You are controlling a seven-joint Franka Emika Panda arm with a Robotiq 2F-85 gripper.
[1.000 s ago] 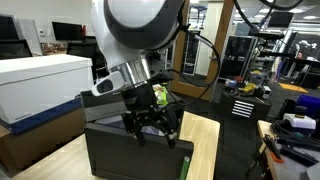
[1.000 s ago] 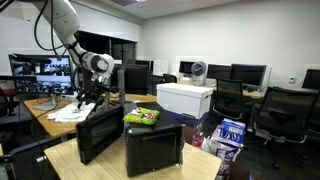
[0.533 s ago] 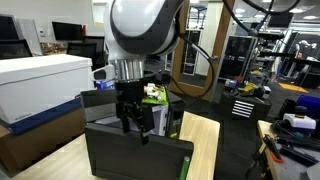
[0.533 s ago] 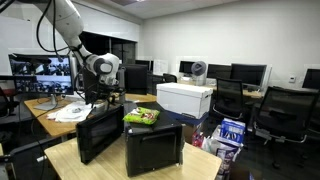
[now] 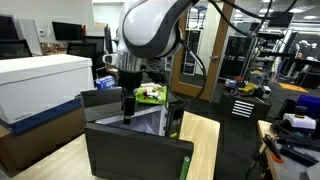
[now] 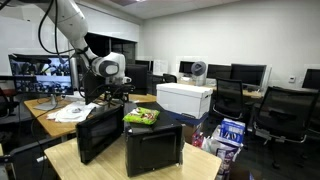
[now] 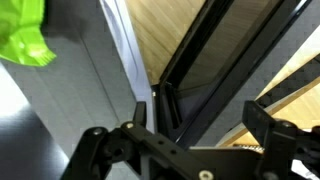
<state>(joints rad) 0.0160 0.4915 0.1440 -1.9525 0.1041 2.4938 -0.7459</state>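
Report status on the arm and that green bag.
Jaws open, empty, over black boxes. Green bag beside jaws, untouched. Nothing in the way.

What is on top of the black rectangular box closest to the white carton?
A green crinkled plastic bag lies on top of the black rectangular box. The open gripper hangs close by, apart from it. The box's dark walls hide whatever is under the bag or inside.

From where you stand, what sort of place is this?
Probably an office used as a robotics lab: rows of dark flat computer monitors on desks, black padded office chairs, and a white jointed robot arm.
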